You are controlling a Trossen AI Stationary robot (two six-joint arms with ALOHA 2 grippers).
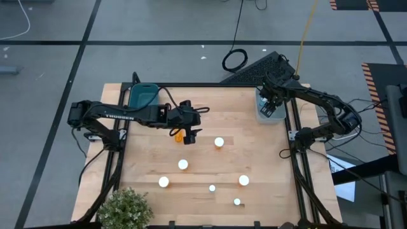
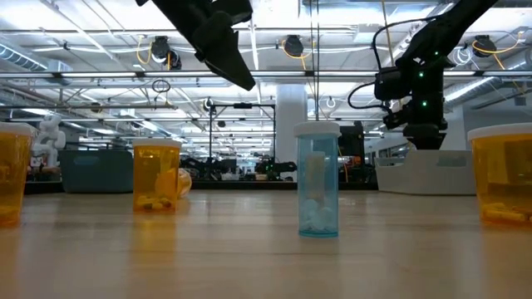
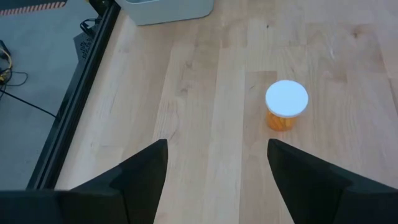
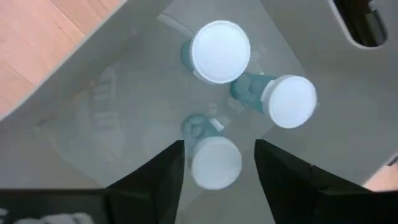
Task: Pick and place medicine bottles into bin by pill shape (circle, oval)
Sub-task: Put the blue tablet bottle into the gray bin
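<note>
Sorting bottles: right gripper [image 1: 269, 105] over the pale bin [image 1: 262, 116], left gripper [image 1: 188, 133] above an orange bottle [image 1: 179, 135].

Right fingers spread and empty, poised over three blue bottles [image 4: 219, 53] lying in that bin, likely just after a drop. Left fingers also spread, holding nothing, hovering beside the orange bottle, probably lining up a grab. Teal bin [image 1: 142, 97] near the left arm; six more bottles [image 1: 219, 142] standing scattered across the wooden surface [image 1: 267, 159], still unsorted.

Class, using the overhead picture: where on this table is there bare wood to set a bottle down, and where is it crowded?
Free: the far middle strip between the teal bin and the grey bin, and the wood beside the plant. Crowded: the near centre, where six white-capped bottles stand scattered, and under the left gripper.
</note>
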